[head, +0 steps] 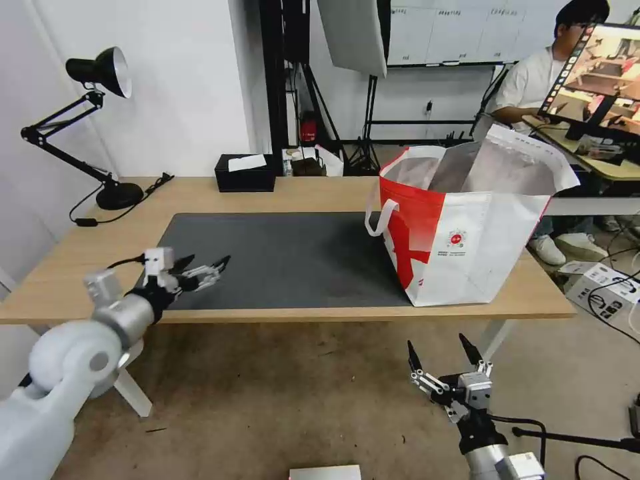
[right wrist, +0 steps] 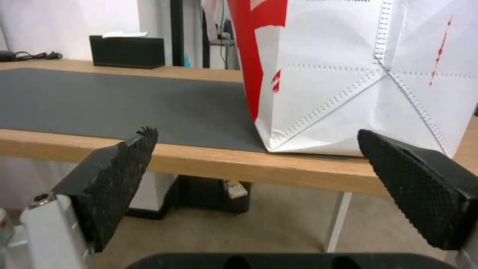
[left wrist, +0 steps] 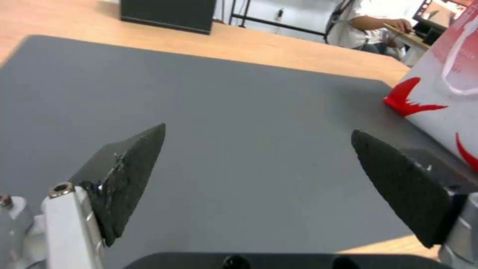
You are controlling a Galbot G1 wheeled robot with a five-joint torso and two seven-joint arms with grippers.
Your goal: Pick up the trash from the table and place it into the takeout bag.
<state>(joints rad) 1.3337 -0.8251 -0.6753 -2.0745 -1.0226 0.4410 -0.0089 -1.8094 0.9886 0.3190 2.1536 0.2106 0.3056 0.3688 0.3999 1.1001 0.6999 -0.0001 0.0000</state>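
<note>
The trash is out of view. The takeout bag (head: 467,247) stands upright and wide open on the right end of the table (head: 300,193), white with a red side panel and foil lining. Its base rests partly on the dark grey mat (head: 287,257). My left gripper (head: 207,261) hovers open over the mat's front left corner, nothing between its fingers; from the left wrist, the left gripper (left wrist: 258,130) faces bare mat (left wrist: 239,112) with the bag (left wrist: 448,86) beyond. My right gripper (head: 436,341) is open below the table's front edge, facing the bag (right wrist: 358,74).
A black tissue box (head: 245,173) sits at the table's back edge and a black desk lamp (head: 100,133) at its far left. Beyond the bag is a desk with a monitor (head: 600,73) and a seated person. Boxes and cables (head: 600,283) lie on the floor at right.
</note>
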